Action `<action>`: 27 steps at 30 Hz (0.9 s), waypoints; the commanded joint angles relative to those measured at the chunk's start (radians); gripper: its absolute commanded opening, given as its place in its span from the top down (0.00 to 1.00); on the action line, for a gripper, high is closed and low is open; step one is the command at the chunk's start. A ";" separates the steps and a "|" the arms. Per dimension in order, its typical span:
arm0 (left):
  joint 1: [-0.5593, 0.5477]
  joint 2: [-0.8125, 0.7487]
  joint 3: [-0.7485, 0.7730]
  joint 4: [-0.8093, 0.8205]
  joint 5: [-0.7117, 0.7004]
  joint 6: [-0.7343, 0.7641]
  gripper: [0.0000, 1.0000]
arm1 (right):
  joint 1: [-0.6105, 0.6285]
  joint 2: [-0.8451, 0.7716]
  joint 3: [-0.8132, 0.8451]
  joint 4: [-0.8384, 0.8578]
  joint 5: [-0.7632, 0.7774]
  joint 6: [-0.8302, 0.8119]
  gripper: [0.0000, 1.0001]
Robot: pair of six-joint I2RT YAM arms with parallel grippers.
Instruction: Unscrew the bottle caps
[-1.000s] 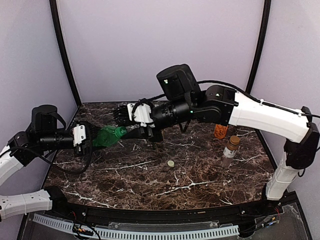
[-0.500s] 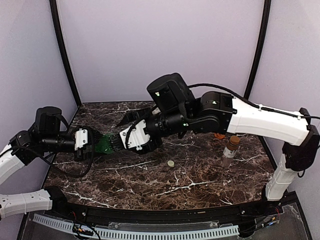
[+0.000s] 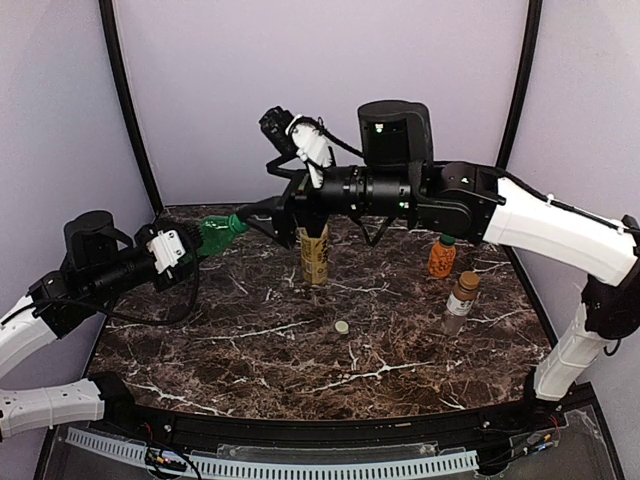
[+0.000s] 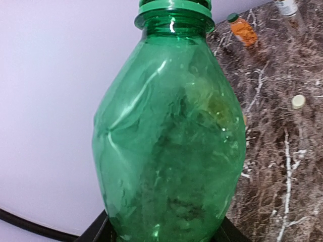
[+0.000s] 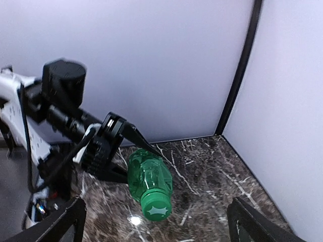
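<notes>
My left gripper (image 3: 196, 243) is shut on the body of the all-green bottle (image 3: 220, 231), which it holds in the air, tilted, neck toward the right. The bottle (image 4: 166, 141) fills the left wrist view. Its green cap (image 5: 156, 209) is on and faces the right wrist camera. My right gripper (image 3: 268, 168) stands open a short way off the cap, touching nothing. The tall clear bottle with yellow liquid (image 3: 314, 256) stands behind it, its top hidden by the right arm. The squat orange bottle (image 3: 440, 257) and the slim clear bottle (image 3: 460, 302) stand capped at the right.
A loose pale cap (image 3: 342, 326) lies on the marble table (image 3: 250, 370) near the middle. Purple walls with black corner poles (image 3: 130, 110) close in the back and sides. The right arm (image 3: 480, 205) spans the back of the table.
My right gripper has opened, left the green bottle's cap and risen away to the right. The left arm has lifted the green bottle higher. The tall yellow bottle has come into view.
</notes>
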 commanded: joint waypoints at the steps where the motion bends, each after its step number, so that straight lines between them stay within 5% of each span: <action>1: -0.006 0.017 -0.024 0.231 -0.210 0.124 0.99 | -0.102 0.024 0.014 0.046 -0.092 0.643 0.09; 9: -0.017 0.038 -0.038 0.279 -0.246 0.199 0.99 | -0.139 0.194 0.188 -0.032 -0.212 0.757 0.11; 18: -0.020 0.051 -0.037 0.287 -0.242 0.207 0.99 | -0.139 0.230 0.204 0.000 -0.260 0.762 0.40; 27: -0.025 0.059 -0.039 0.301 -0.242 0.219 0.99 | -0.141 0.269 0.237 -0.014 -0.292 0.767 0.54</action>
